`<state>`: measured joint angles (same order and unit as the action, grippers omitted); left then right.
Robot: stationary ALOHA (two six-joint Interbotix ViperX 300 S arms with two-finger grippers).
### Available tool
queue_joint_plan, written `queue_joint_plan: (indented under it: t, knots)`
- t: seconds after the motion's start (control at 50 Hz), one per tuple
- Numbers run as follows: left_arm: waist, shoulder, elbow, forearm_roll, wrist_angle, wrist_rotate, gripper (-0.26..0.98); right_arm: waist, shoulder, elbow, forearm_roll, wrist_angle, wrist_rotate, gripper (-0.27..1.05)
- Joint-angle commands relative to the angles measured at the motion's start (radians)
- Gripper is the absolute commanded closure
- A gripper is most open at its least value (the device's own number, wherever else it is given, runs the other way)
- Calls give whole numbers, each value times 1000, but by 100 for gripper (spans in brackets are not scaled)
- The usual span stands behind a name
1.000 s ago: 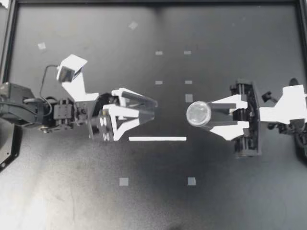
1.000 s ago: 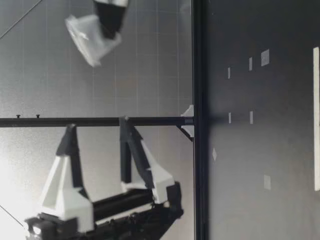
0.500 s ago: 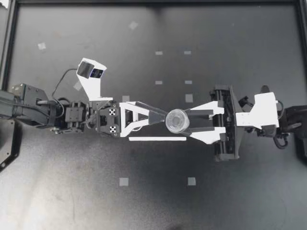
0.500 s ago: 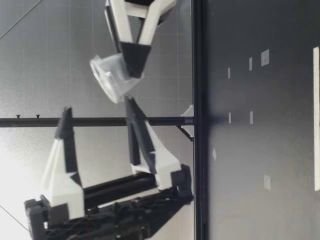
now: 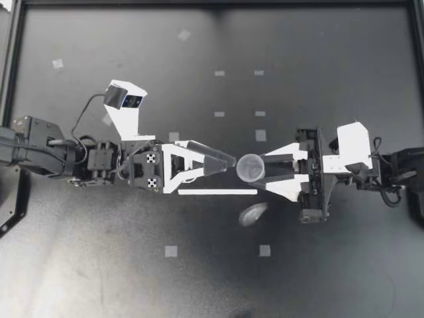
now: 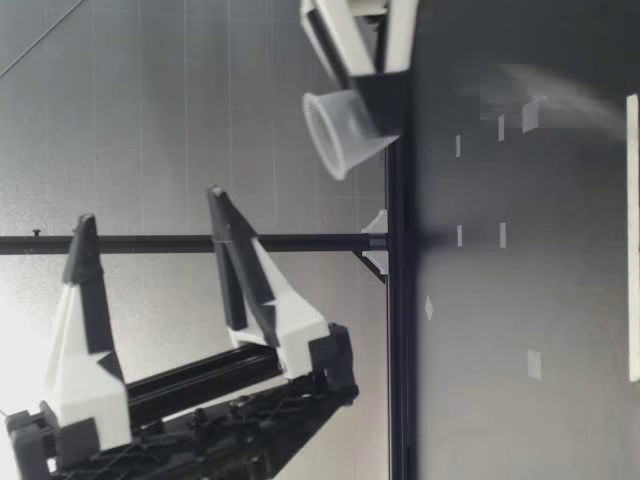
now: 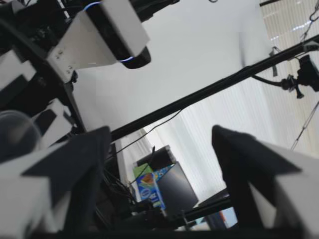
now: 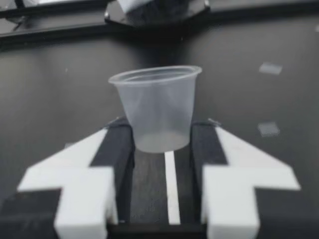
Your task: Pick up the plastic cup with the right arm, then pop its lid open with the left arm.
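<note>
Clamped my right gripper (image 5: pixel 264 168) on a clear plastic cup (image 5: pixel 250 167), one finger pressed to each side of its lower wall. Held the cup in the air over the middle of the dark table (image 5: pixel 318 278), near the end of the white strip (image 5: pixel 217 192) closer to my right arm. Showed it mouth up in the right wrist view (image 8: pixel 157 107). Showed it somewhat tilted in the low view (image 6: pixel 345 130), rim leaning toward my left gripper (image 5: pixel 228 163). Saw straight through the wall to the base; looked empty.

Spread my left gripper wide, fingers far apart in the low view (image 6: pixel 150 230) and in its own wrist view (image 7: pixel 159 134), gripping nothing. Pointed its tips toward the cup, just beside it and not around it. Caught the cup (image 7: pixel 15 137) only at the outer side of one finger in the left wrist view.

Noted a pale blurred patch (image 5: pixel 253 213) over the table across the strip from the cup; could not tell what. Noted small grey tape squares (image 5: pixel 261 135) scattered on the table.
</note>
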<state>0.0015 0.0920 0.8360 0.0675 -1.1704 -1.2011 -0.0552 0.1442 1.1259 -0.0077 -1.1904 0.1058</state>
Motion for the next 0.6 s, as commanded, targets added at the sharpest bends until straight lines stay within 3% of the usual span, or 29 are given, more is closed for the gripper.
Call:
queue_joint_plan:
  t: [0.0,0.14,0.44,0.58]
  knots:
    - [-2,-29,-3,3,-8,32,-1,-6,-12,0,-2,-3,9,53]
    - [-2,-37,21,5,0,219,-1,-6,-63,-8,-3,-2,12,53]
    - [-2,-107,126,0,0,844,-1,-5,-287,-31,-44,46,121,53]
    - [-2,-109,152,-29,5,976,-1,2,-293,-28,-57,48,161,53]
